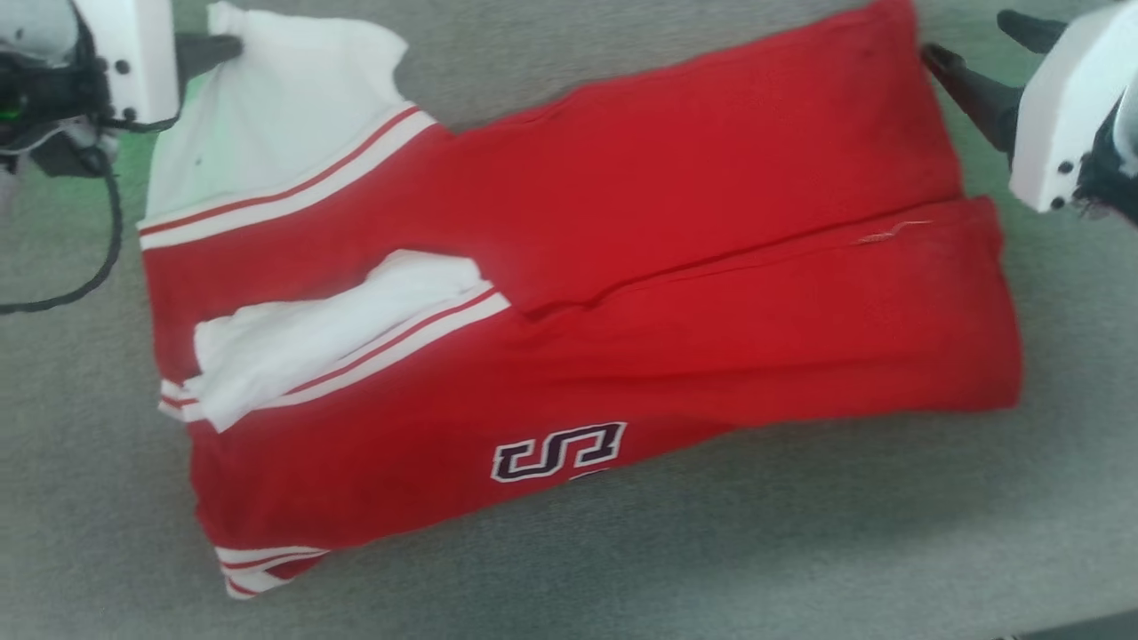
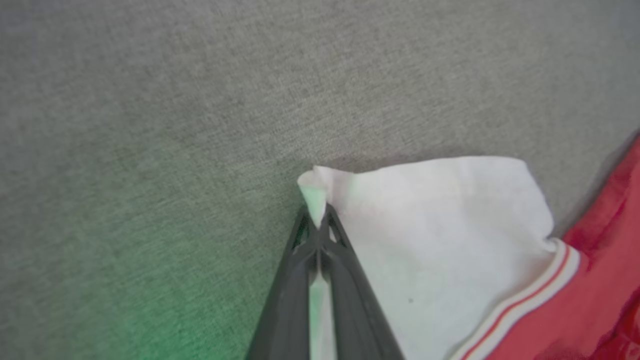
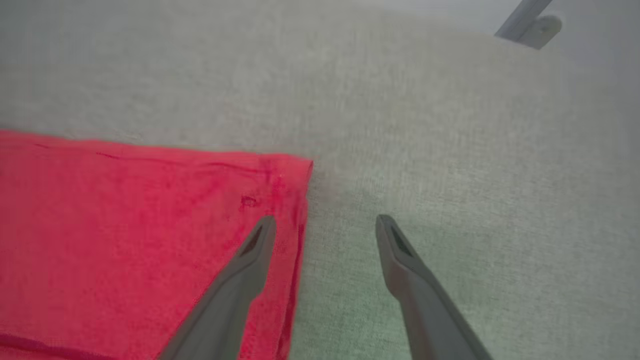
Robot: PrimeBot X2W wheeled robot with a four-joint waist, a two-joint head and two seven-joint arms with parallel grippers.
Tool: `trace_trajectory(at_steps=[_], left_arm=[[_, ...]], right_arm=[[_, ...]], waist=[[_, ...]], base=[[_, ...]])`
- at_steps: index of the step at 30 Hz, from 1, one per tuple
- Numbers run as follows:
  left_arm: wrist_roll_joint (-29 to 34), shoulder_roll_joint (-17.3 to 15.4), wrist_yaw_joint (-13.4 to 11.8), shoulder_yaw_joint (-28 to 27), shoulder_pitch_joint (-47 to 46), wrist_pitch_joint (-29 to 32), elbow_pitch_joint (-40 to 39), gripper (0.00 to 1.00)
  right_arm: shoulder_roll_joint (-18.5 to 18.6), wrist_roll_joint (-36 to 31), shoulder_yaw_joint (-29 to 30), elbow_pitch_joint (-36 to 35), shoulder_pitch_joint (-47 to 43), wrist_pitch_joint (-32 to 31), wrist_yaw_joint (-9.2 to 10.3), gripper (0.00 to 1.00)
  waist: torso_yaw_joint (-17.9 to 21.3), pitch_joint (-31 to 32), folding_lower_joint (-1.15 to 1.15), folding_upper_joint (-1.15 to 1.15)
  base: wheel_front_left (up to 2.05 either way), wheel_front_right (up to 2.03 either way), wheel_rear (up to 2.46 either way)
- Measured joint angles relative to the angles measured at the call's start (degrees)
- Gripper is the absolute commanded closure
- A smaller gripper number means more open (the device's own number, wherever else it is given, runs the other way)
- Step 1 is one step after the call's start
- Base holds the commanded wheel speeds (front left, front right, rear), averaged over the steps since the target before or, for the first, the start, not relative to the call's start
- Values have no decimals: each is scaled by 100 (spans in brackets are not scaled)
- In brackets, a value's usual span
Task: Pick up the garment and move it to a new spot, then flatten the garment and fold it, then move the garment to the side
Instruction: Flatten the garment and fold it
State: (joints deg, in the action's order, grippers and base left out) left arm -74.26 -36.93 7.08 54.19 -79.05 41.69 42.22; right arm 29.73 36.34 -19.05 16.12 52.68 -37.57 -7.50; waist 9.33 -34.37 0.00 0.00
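The garment, a red jersey with white sleeves and striped trim, lies folded lengthwise across the grey surface, part of a black number showing near its front edge. My left gripper is shut on the tip of the far white sleeve, white cloth pinched between its fingers. At the garment's right end, my right gripper stands open, one finger over the red hem corner, the other over bare surface. In the head view the right gripper sits just off the garment's far right corner.
The grey fabric-covered table stretches around the garment. A second white sleeve lies folded over the red body. A black cable hangs from the left wrist. A metal leg shows beyond the table's far edge.
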Motion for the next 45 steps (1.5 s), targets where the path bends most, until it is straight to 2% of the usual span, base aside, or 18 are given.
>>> trace_trajectory(at_steps=[3, 8, 10, 11, 18, 26, 31, 37, 41, 45], left_arm=[[5, 68, 24, 27, -41, -60, -129, 100], [-16, 112, 25, 97, -81, -153, -424, 100], [-37, 113, 24, 132, -75, -192, -538, 100], [-41, 122, 24, 149, -63, -214, -587, 100], [-127, 221, 25, 266, 282, -808, -831, 100], [-487, 176, 26, 289, 873, -1482, -1380, 100], [-731, -144, 31, 297, 1421, -1991, -2272, 100], [-734, -822, 32, 438, 2345, -2722, -3362, 100], [-765, -1202, 32, 435, 2984, -3345, -3793, 100], [-775, -1425, 32, 537, 3649, -3841, -4027, 100]], right_arm=[[132, 261, -342, 278, 321, -520, 0, 0], [274, 623, -656, 477, 655, -842, 1, 0], [328, 712, -727, 559, 715, -873, 0, 55], [350, 731, -767, 597, 746, -865, 0, 100], [419, 949, -938, 848, 649, -403, -3, 100], [800, 1230, -1102, 687, 28, -11, -2, 100], [1267, 1563, -1070, 249, -699, 70, -2, 100], [1739, 1855, -776, -264, -1775, 281, -2, 100], [1901, 1968, -461, -565, -2465, 468, -2, 100], [1941, 2062, -193, -768, -3118, 649, -2, 100]], waist=[[-165, -84, 0, 0], [-360, -178, 0, 0], [-414, -188, 0, 0], [-439, -185, 0, 0], [-570, 78, 0, 0], [-719, 820, 0, 0], [-884, 1452, 0, 0], [-1104, 2029, 0, 0], [-1222, 2217, 0, 0], [-1247, 2248, 0, 0]], base=[[0, 0, 0], [0, 0, 0], [0, 0, 0], [0, 0, 0], [0, 0, 0], [0, 0, 0], [0, 0, 0], [0, 0, 0], [0, 0, 0], [0, 0, 0]])
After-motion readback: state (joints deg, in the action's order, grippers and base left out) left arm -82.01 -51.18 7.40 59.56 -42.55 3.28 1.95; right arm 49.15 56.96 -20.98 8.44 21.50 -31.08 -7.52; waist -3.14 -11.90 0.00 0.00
